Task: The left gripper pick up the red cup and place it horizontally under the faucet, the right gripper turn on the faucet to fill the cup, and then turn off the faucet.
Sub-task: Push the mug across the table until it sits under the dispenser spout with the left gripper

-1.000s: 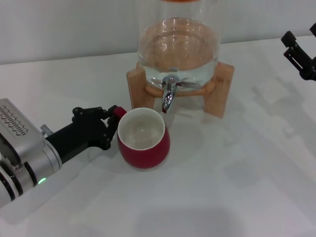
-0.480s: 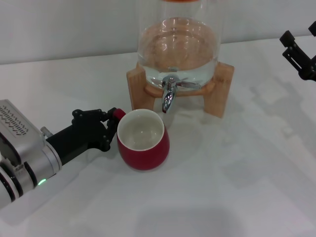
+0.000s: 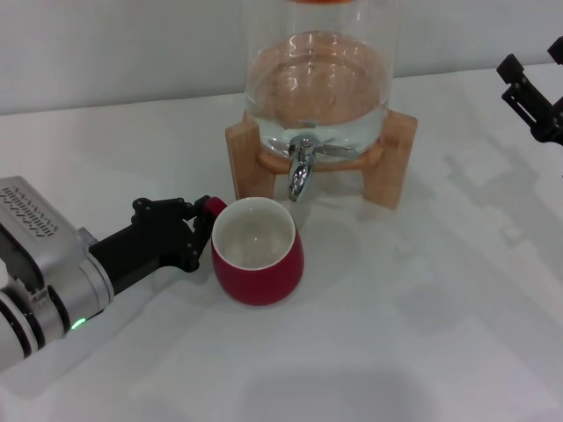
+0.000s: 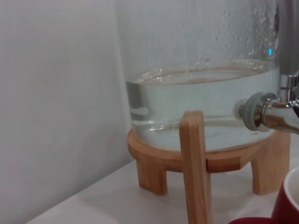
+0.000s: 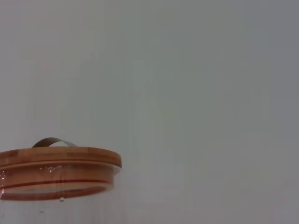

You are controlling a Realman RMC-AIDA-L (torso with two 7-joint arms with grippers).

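The red cup point(image 3: 259, 255) stands upright on the white table, its white inside showing, just in front of and below the chrome faucet point(image 3: 301, 171). My left gripper point(image 3: 199, 230) is shut on the cup's small red handle on its left side. The faucet sticks out of the clear glass dispenser point(image 3: 318, 75) on a wooden stand point(image 3: 387, 167). In the left wrist view the faucet point(image 4: 273, 112) and the cup's rim point(image 4: 288, 200) show at the edge. My right gripper point(image 3: 535, 97) hangs at the far right, well away from the faucet.
The dispenser holds water and has a wooden lid point(image 5: 56, 168), seen in the right wrist view. A pale wall runs behind the table. The white table point(image 3: 422, 334) spreads to the front and right of the cup.
The cup and my left gripper have stayed in about the same place, in front of the faucet. The right gripper has not moved.
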